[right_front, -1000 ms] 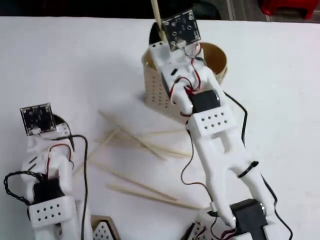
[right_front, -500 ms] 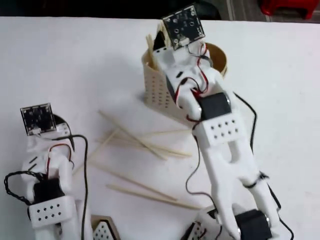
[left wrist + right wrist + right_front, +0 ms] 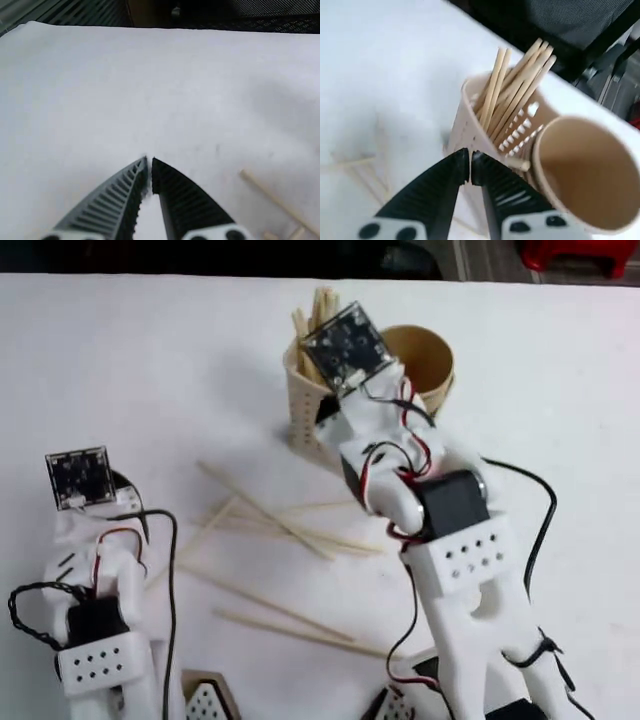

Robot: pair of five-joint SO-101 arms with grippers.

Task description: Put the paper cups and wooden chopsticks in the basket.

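Note:
A cream perforated basket point(image 3: 305, 415) point(image 3: 465, 132) stands at the back middle of the white table. Several wooden chopsticks point(image 3: 318, 312) point(image 3: 516, 92) stand in it. A brown paper cup point(image 3: 428, 355) point(image 3: 580, 172) sits at the basket's right end; I cannot tell if it is inside. More chopsticks point(image 3: 285, 530) point(image 3: 290, 625) lie loose on the table in front of the basket. My right gripper point(image 3: 470, 164) is shut and empty, just before the basket's near wall. My left gripper point(image 3: 149, 164) is shut over bare table at the front left, with one chopstick point(image 3: 277, 202) nearby.
The right arm point(image 3: 455, 540) stretches from the front edge up to the basket. The left arm point(image 3: 95, 590) stands at the front left with a black cable point(image 3: 170, 590) beside it. The table's far edge point(image 3: 150, 276) runs just behind the basket.
The chopstick held upright over the basket has gone down into it and been let go. My right arm has drawn back toward the front. The left arm has not moved.

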